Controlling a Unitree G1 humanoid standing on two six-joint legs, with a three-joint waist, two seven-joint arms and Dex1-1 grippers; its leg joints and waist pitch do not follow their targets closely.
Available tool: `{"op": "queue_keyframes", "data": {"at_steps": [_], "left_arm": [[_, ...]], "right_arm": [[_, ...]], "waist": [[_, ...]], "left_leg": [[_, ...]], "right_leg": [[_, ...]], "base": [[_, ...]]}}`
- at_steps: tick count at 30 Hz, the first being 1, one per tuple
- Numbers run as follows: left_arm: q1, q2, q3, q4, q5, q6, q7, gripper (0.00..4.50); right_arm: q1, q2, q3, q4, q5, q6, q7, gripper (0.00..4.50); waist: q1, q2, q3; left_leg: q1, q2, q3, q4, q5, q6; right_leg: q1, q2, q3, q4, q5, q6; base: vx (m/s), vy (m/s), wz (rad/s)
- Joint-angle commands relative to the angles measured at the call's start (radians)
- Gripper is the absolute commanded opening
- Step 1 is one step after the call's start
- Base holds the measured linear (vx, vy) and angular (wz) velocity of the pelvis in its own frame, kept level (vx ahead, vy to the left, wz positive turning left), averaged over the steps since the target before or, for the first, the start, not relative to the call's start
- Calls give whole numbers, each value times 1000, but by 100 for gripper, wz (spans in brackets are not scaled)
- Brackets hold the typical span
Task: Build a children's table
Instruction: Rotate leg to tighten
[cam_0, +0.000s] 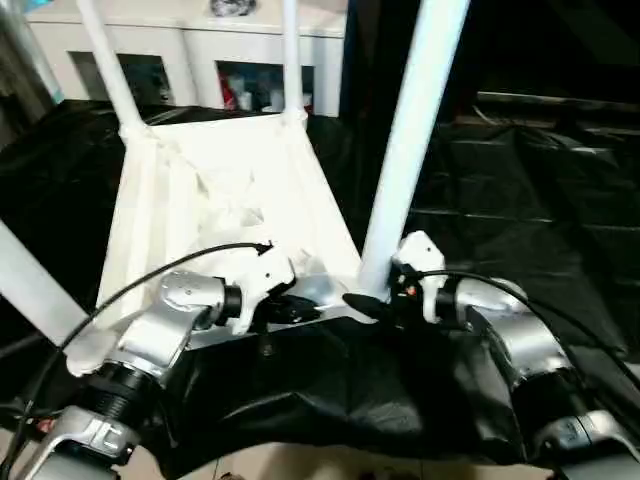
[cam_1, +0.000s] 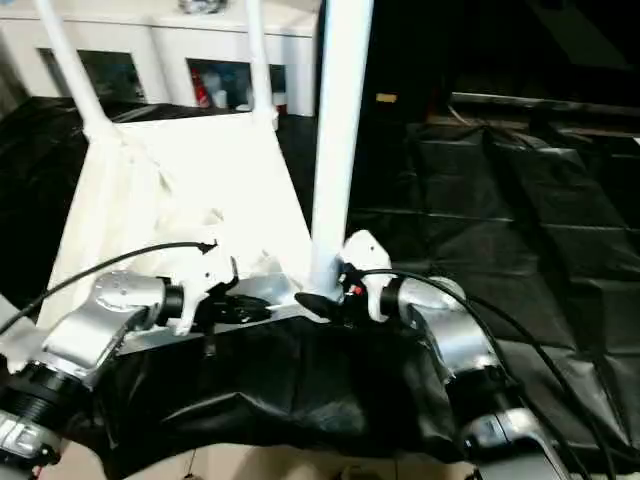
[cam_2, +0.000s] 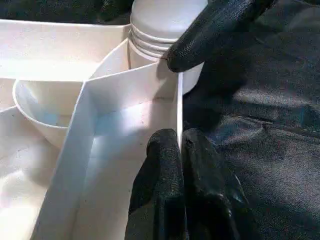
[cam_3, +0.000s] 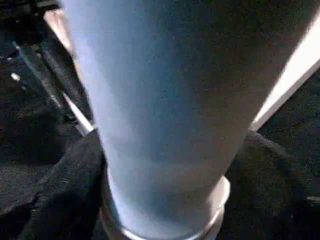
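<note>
The white tabletop (cam_0: 230, 170) lies upside down on black cloth, its ribbed underside up. Two thin legs (cam_0: 108, 60) (cam_0: 290, 55) stand in its far corners, and another leg (cam_0: 30, 290) slants off the near left corner. The near right leg (cam_0: 415, 130) stands upright in its corner socket. My right gripper (cam_0: 375, 300) holds the foot of that leg, one black finger on either side (cam_3: 60, 190). My left gripper (cam_2: 181, 150) is shut on the thin rim wall of the tabletop, close beside that corner.
Black plastic sheeting (cam_0: 540, 200) covers the surface to the right and front. A white cabinet with glass doors (cam_0: 200, 50) stands behind the tabletop. Cables run from both wrists across the forearms.
</note>
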Motion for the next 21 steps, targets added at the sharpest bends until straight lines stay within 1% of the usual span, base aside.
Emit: {"op": "queue_keyframes", "data": {"at_steps": [1,2,4,5,6,7,8,9,10,11,12,13,14,15,16,17,18,19,20,21], "left_arm": [[8,11,-24,28,9,12,-25,0],[8,12,-23,30,8,11,-26,0],[6,14,-22,33,7,11,-26,0],[7,13,-19,33,5,13,-23,0],[7,13,-19,33,5,13,-23,0],[7,9,-10,35,0,19,-12,0],[5,0,-1,39,-2,24,6,0],[3,-7,5,41,-3,28,19,0],[0,-15,11,44,-3,31,35,0],[-6,-30,20,51,0,31,65,0],[-17,-54,33,62,1,37,106,0],[-24,-70,42,69,2,42,134,0],[-37,-94,48,82,11,45,178,0],[-45,-108,50,89,18,47,205,0],[-57,-123,50,101,26,50,231,0],[-76,-151,54,120,36,57,278,0],[-85,-165,56,129,40,59,300,0],[-112,-206,59,156,49,60,355,0],[-124,-225,56,169,54,58,375,0],[-130,-234,54,175,57,57,383,0]], "right_arm": [[-33,2,4,30,-19,-16,1,353],[-36,4,3,36,-18,-17,2,339],[-42,7,0,51,-16,-26,3,327],[-46,14,-3,61,-10,-31,1,317],[-46,14,-3,61,-10,-31,1,317],[-50,28,-10,79,0,-39,-3,299],[-50,42,-14,93,3,-43,-19,299],[-50,51,-17,102,4,-46,-31,292],[-50,62,-20,115,2,-53,-48,279],[-51,81,-25,134,-7,-65,-87,279],[-54,109,-30,160,-20,-74,-149,275],[-56,128,-33,177,-29,-81,-191,275],[-62,162,-39,203,-37,-84,-250,273],[-66,183,-42,219,-40,-85,-285,272],[-74,202,-48,237,-40,-83,-317,272],[-92,237,-58,273,-43,-79,-387,272],[-101,253,-62,291,-47,-77,-422,272],[-128,293,-61,335,-63,-77,-499,272],[-140,311,-52,348,-74,-76,-518,272],[-146,319,-46,353,-79,-75,-523,272]], "waist": [[7,-10,-62],[5,-11,-61],[5,-12,-61],[5,-14,-61],[4,-13,-60],[4,-14,-59],[2,-16,-59],[1,-14,-58],[0,-14,-57],[-1,-15,-56],[0,-17,-56],[-1,-17,-56],[-1,-14,-55],[-4,-16,-54],[-3,-15,-53],[-3,-12,-55],[-2,-12,-55],[-2,-9,-54],[-3,-4,-55],[-1,-8,-56]], "left_leg": [[-10,-19,17,-68,-203,35],[-11,-19,17,-68,-201,37],[-10,-19,17,-67,-206,39],[-11,-19,17,-67,-206,39],[-11,-20,17,-68,-210,37],[-11,-20,17,-68,-213,36],[-12,-20,16,-68,-218,35],[-10,-19,15,-70,-228,30],[-10,-19,15,-71,-238,26],[-6,-20,16,-71,-251,22],[-5,-20,16,-71,-254,19],[-5,-21,16,-71,-257,17],[-5,-21,14,-73,-259,9],[-6,-23,14,-73,-263,5],[-4,-23,13,-74,-272,3],[-1,-23,13,-73,-278,1],[1,-23,14,-72,-284,1],[2,-24,13,-73,-288,-2],[2,-25,12,-74,-294,-7],[1,-26,12,-73,-296,-5]], "right_leg": [[64,-38,17,-80,-278,-183],[66,-38,17,-79,-271,-187],[64,-37,17,-81,-275,-188],[65,-38,17,-81,-280,-187],[64,-38,17,-82,-295,-187],[64,-38,16,-83,-303,-183],[64,-39,16,-83,-316,-179],[61,-39,16,-85,-339,-174],[61,-38,16,-87,-361,-166],[56,-38,16,-91,-380,-162],[56,-38,16,-92,-392,-158],[54,-37,16,-93,-403,-156],[55,-39,15,-96,-428,-146],[53,-38,14,-98,-448,-135],[51,-38,13,-100,-466,-129],[48,-38,14,-103,-477,-123],[45,-38,14,-104,-478,-122],[43,-37,14,-104,-481,-123],[45,-36,12,-103,-475,-122],[47,-35,11,-103,-464,-120]], "base": [[0,0,0],[0,0,0],[0,0,0],[0,0,0],[0,0,0],[0,0,0],[0,0,0],[0,0,0],[0,0,0],[0,0,0],[0,0,0],[0,0,0],[0,0,0],[0,0,0],[0,0,0],[0,0,0],[0,0,0],[0,0,0],[0,0,0],[0,0,0]]}}
